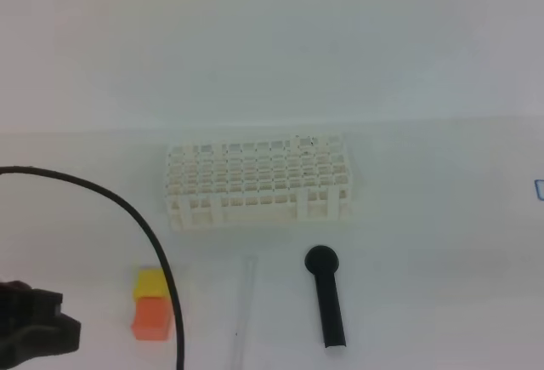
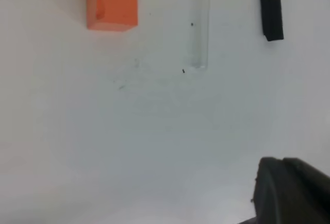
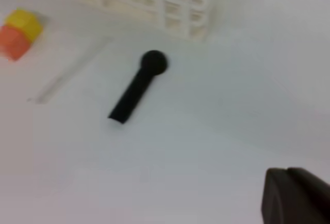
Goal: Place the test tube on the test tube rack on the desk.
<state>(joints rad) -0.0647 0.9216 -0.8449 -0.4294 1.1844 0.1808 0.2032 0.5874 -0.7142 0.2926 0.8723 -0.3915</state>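
Observation:
The test tube [image 1: 246, 306] lies flat on the desk [image 1: 425, 242], in front of the test tube rack [image 1: 255, 185]. It is clear and faint. It also shows in the left wrist view [image 2: 199, 28] and the right wrist view [image 3: 72, 72]. The white grid rack stands upright at mid-desk and its holes look empty; its front also shows in the right wrist view [image 3: 154, 0]. My left gripper [image 1: 34, 323] is at the lower left, well apart from the tube. Only a dark corner of it shows in its own view [image 2: 294, 190]. Only a dark corner of my right gripper [image 3: 296, 195] shows.
A black round-headed stick [image 1: 326, 298] lies just right of the tube. A yellow cube [image 1: 150, 283] and an orange cube [image 1: 152, 319] sit touching, left of the tube. A black cable [image 1: 144, 225] arcs over the left side of the desk.

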